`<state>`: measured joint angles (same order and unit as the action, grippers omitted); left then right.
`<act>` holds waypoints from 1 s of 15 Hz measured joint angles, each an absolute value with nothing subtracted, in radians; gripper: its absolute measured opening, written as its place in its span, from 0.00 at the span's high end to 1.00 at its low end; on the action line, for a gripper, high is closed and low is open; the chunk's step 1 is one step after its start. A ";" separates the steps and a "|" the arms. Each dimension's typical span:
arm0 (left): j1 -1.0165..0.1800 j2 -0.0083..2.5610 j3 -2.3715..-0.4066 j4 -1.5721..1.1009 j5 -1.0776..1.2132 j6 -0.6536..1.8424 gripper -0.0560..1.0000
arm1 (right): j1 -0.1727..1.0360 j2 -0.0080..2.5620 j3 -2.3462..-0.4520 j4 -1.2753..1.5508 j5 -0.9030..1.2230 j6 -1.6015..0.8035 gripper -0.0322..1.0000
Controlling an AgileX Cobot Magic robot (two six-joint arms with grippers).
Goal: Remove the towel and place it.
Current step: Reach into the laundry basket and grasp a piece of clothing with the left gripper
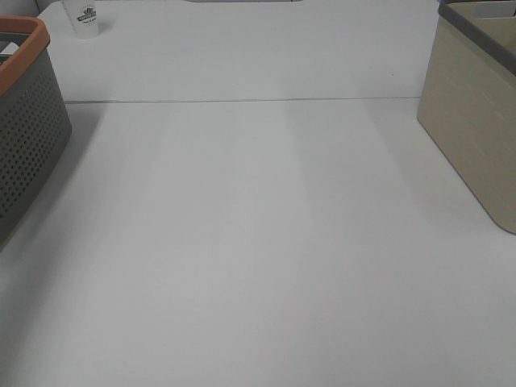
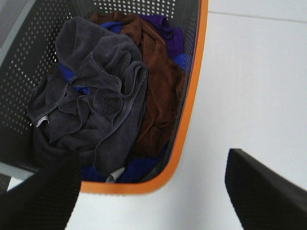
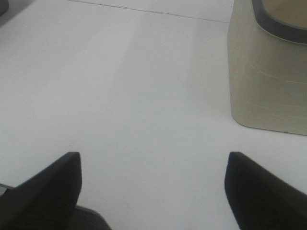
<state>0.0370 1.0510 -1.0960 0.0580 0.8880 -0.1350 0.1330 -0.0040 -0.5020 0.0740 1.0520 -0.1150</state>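
Note:
The charcoal-grey towel point(image 2: 96, 96) lies crumpled on top of other cloths inside the grey perforated basket point(image 2: 192, 86) with an orange rim, a small white tag showing at one corner. My left gripper point(image 2: 153, 187) hangs open above the basket's rim, with one finger over the basket and the other over the table, nothing between them. The basket point(image 1: 24, 121) stands at the left edge in the exterior view; its contents are hidden there. My right gripper point(image 3: 153, 187) is open over bare table, beside the beige bin point(image 3: 268, 72). Neither gripper appears in the exterior view.
Brown point(image 2: 160, 86), blue and purple cloths lie under the towel in the basket. A beige bin point(image 1: 476, 113) with a grey rim stands at the right. A white paper cup point(image 1: 85, 18) sits at the back left. A seam point(image 1: 242, 101) crosses the white table.

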 joint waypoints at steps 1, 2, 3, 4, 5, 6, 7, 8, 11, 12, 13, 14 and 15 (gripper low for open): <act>0.037 1.086 -1.122 0.058 0.878 -0.151 0.22 | 0.133 -0.004 -0.502 0.074 1.052 -0.115 0.20; 0.037 1.125 -1.154 0.059 0.870 -0.172 0.22 | 0.133 -0.004 -0.502 0.074 1.052 -0.115 0.20; 0.037 1.146 -1.169 0.062 0.867 -0.185 0.22 | 0.133 -0.004 -0.502 0.074 1.052 -0.115 0.20; 0.037 1.182 -1.195 0.077 0.863 -0.214 0.22 | 0.133 -0.004 -0.502 0.074 1.052 -0.115 0.20; 0.037 1.219 -1.221 0.106 0.862 -0.250 0.22 | 0.133 -0.004 -0.502 0.074 1.052 -0.115 0.20; 0.037 1.255 -1.248 0.148 0.862 -0.293 0.22 | 0.133 -0.004 -0.502 0.074 1.052 -0.115 0.20; 0.037 1.292 -1.263 0.201 0.852 -0.370 0.22 | 0.133 -0.004 -0.502 0.074 1.052 -0.115 0.20; 0.037 1.324 -1.267 0.255 0.835 -0.462 0.22 | 0.133 -0.004 -0.502 0.074 1.052 -0.115 0.20; 0.038 1.410 -1.267 0.433 0.808 -0.741 0.22 | 0.133 -0.004 -0.502 0.074 1.052 -0.115 0.20; 0.038 1.431 -1.267 0.477 0.808 -0.803 0.22 | 0.133 -0.004 -0.502 0.074 1.052 -0.115 0.20; 0.038 1.457 -1.268 0.515 0.807 -0.855 0.22 | 0.133 -0.004 -0.502 0.074 1.052 -0.115 0.20; 0.038 1.480 -1.268 0.539 0.807 -0.905 0.22 | 0.133 -0.004 -0.502 0.074 1.052 -0.115 0.20; 0.038 1.507 -1.268 0.554 0.807 -0.938 0.22 | 0.133 -0.004 -0.502 0.074 1.052 -0.115 0.20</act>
